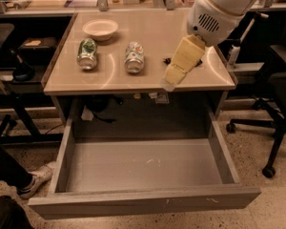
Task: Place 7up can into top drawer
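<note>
The 7up can [134,57], pale silver with green patches and a small red mark, lies on its side on the tabletop [148,32], left of the middle. The top drawer [143,166] is pulled wide open below the table, and its pale bottom is bare. My gripper [169,83] is cream-coloured and hangs from the white arm over the table's front edge. It is right of the 7up can and apart from it, above the drawer's back right part.
A darker green can [87,54] lies left of the 7up can. A pale bowl [100,28] stands behind it. A black object [166,60] is mostly hidden behind the gripper. An office chair [281,80] stands at the right. A shoe [34,178] is at the drawer's left.
</note>
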